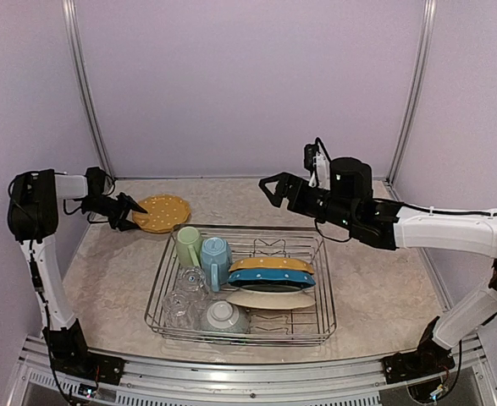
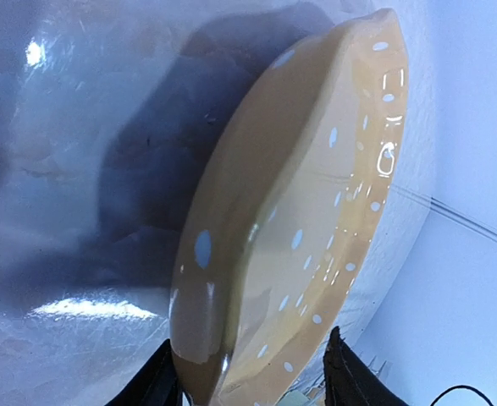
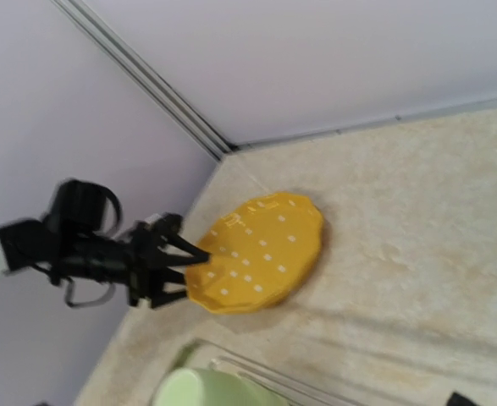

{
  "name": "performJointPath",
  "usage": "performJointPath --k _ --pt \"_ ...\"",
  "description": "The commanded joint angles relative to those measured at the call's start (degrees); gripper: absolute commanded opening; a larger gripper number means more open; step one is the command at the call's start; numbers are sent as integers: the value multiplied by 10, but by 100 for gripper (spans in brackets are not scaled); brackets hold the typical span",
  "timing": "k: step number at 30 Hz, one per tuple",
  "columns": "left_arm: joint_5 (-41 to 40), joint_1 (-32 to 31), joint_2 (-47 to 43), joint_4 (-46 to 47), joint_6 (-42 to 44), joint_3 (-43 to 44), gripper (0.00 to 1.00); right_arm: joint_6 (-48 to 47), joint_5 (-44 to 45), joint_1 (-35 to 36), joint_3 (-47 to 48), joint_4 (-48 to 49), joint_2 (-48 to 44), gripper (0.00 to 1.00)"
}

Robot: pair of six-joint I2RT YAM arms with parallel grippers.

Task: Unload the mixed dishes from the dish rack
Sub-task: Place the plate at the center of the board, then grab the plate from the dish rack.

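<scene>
A yellow dotted plate lies on the table at the back left, outside the dish rack. My left gripper is open and straddles the plate's near rim, one finger above it and one below. The rack holds a pale green mug, a light blue mug, clear glasses, a grey-green bowl, and yellow, blue and cream plates. My right gripper hangs open and empty above the rack's far edge.
Lilac walls with metal corner posts close the table at the back and sides. The plate lies near the back left corner. The right forearm stretches over the table's right side.
</scene>
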Motion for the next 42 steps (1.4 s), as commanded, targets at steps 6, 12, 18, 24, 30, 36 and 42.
performJointPath --k 6,12,18,24,30,36,42 --pt "-46 7 -20 -34 16 24 70 -107 26 -2 72 -164 -4 100" --pt "-79 8 -55 -43 17 19 81 -197 44 -2 157 -344 39 100" --pt "-74 5 -128 -17 17 -7 86 -290 4 -2 148 -387 2 100" --pt "-68 -19 -230 18 30 -40 88 -420 -55 -2 139 -446 -51 97" --pt "-84 -71 -295 21 62 -53 90 -542 -86 3 154 -538 -67 96" --pt "-92 -138 -341 38 97 -68 93 -631 -109 3 163 -606 -53 94" --pt "-81 -171 -368 57 106 -84 97 -654 -164 10 187 -641 -26 93"
